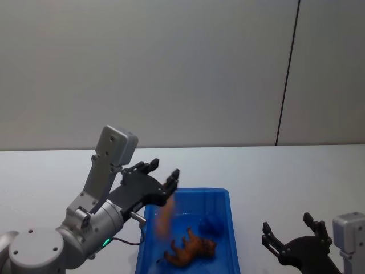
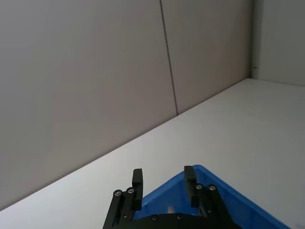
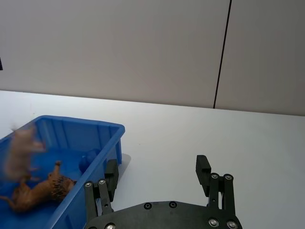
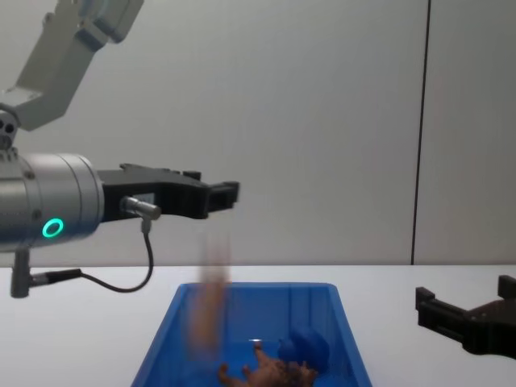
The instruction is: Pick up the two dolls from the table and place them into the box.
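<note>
The blue box (image 1: 232, 240) stands on the white table (image 1: 285, 177) in front of me. Inside it lie a brown shaggy doll (image 1: 191, 248) and a rounded blue doll (image 1: 214, 224). A pale pink doll (image 1: 164, 220) shows as a blur in mid-air inside the box's left half, just below my left gripper (image 1: 162, 172). That gripper hovers open and empty above the box's left half. In the chest view the pink doll (image 4: 211, 302) drops under the left gripper (image 4: 222, 193). My right gripper (image 1: 287, 224) rests open to the right of the box, low over the table.
A grey wall with a dark vertical seam (image 1: 288, 74) rises behind the table. White tabletop stretches to the left and right of the box (image 3: 112, 138). A black cable (image 4: 121, 282) hangs from the left wrist.
</note>
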